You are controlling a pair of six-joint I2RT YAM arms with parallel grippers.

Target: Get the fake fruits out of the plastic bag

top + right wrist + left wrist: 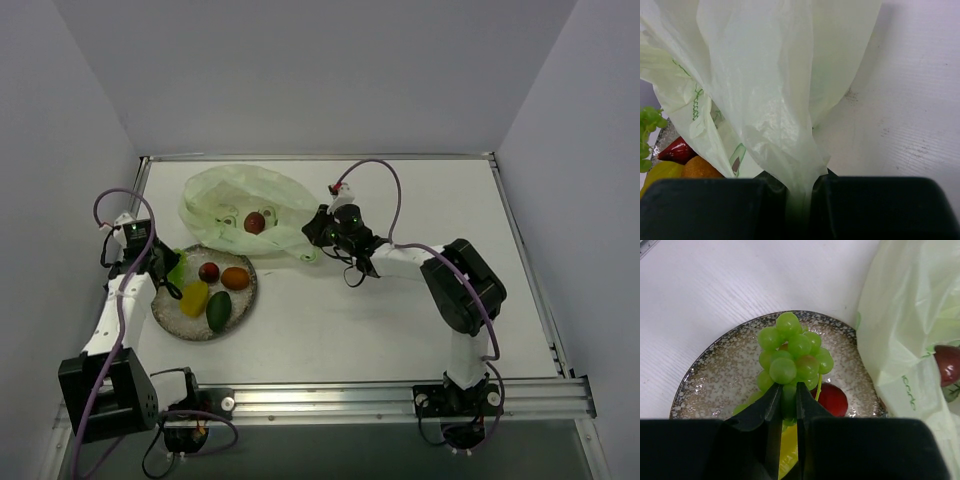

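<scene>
The pale green plastic bag [245, 205] lies at the back of the table with a maroon fruit [255, 222] showing through its film. My right gripper [318, 228] is shut on the bag's right edge, and the film [775, 85] bunches between the jaws [800, 192]. In front of the bag, the speckled plate [180, 322] holds dark red [209, 272], orange [235, 277], yellow [194, 297] and dark green [219, 311] fruits. My left gripper [788, 400] is shut on a light green grape bunch [790, 352] over the plate's left rim [705, 370].
A metal rail [400, 400] runs along the near table edge, with both arm bases on it. Grey walls close in the left, back and right sides. The right arm's elbow [460, 285] stands over the right half of the table.
</scene>
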